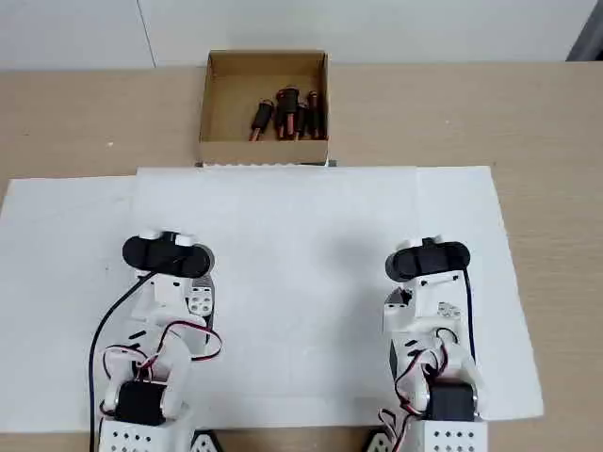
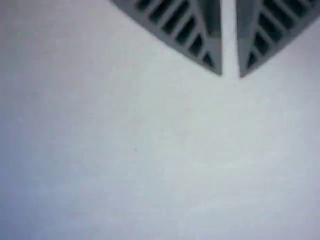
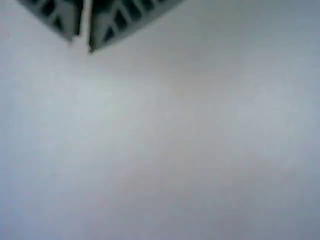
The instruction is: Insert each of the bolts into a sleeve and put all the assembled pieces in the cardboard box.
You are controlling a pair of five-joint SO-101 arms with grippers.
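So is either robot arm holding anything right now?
No. The left tool and right tool hold nothing; the assembled pieces lie in the cardboard box.

The left gripper (image 2: pixel 230 74) has jaws of grey matt plastic, moulded as an open ribbed lattice, and the right gripper (image 3: pixel 80 46) is the same. Directly beneath the 2 pairs of jaws lies white paper (image 1: pixel 301 245), matt and smooth. Well ahead of the jaws, the cardboard box (image 1: pixel 204 108) is brown and matt. In it, the assembled pieces (image 1: pixel 287 115) show coppery metal shafts in black sleeves. The table (image 1: pixel 75 113) has a pale wood-grain surface.
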